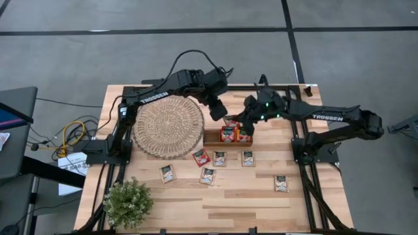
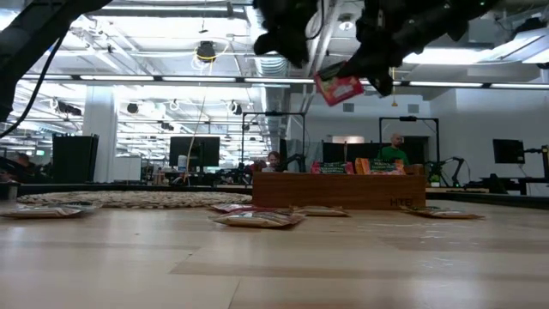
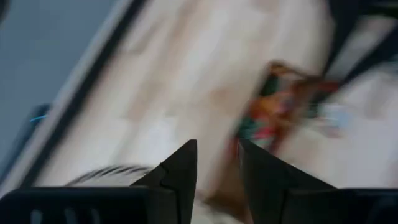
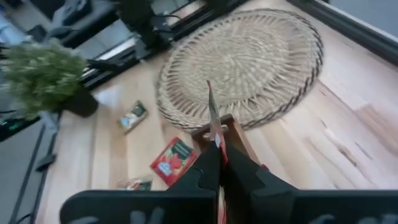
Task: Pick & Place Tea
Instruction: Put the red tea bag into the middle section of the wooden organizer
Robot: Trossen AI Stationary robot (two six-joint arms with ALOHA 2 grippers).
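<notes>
Right gripper's got a red sachet up in the air over the tray

Right gripper [image 1: 243, 123] is pinched on a red sachet [image 2: 339, 87], hanging above the tray [image 1: 212, 138]; left gripper [image 1: 219, 111] sits at its 10 o'clock, fingers [image 3: 180, 171] narrowly apart, holding nothing; more sachets stand in the tray [image 1: 227, 134]; others lie flat at the tray's 6 o'clock [image 1: 208, 175]; mat [image 1: 168, 126] at its 9.

Sachets [image 1: 208, 175] lie before the tray [image 1: 212, 138], which sits right of the mat [image 1: 168, 125].
</notes>
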